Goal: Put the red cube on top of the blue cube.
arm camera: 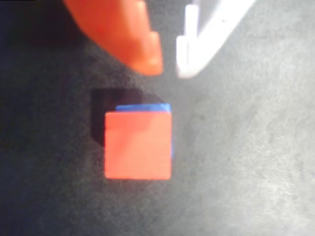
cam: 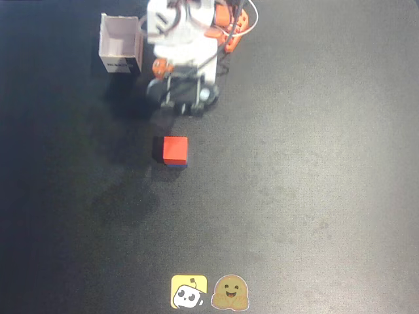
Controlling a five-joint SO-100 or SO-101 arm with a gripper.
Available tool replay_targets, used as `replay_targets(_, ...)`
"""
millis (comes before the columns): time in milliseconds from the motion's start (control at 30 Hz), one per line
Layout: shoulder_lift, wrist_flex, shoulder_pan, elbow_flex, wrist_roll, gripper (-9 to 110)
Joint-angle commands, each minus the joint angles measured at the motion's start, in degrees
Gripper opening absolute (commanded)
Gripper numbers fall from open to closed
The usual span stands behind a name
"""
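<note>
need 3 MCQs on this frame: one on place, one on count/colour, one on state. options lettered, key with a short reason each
1. Where is the red cube?
A. Inside the white box
B. On top of the blue cube
C. Beside the stickers at the bottom edge

2. How many stickers lie at the bottom edge of the overhead view?
A. One
B. Two
C. Four

3. What is the gripper doing?
A. Clamped on the red cube
B. Holding the blue cube
C. Empty, clear of the stack

Key:
1. B: in the wrist view, the blue cube shows only as a thin edge under the red one.
2. B: a yellow sticker and a brown sticker sit side by side.
3. C: the orange finger and the white finger hang apart from the cubes with nothing between them.
</note>
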Motion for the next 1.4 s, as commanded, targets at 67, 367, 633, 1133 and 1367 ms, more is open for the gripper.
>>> replay_targets(67, 12.92, 0.09, -1.93, 7.21, -0.79, 0)
replay_targets(367, 22.76, -0.09, -4.22, 15.21, -1.32, 0)
replay_targets(633, 22.76, -6.42, -5.45, 22.15, -2.64, 0)
replay_targets(1133, 22.76, -1.67, -5.98, 25.31, -0.44, 0)
replay_targets(1367, 22.76, -1.41, -5.54, 25.31, 0.09, 0)
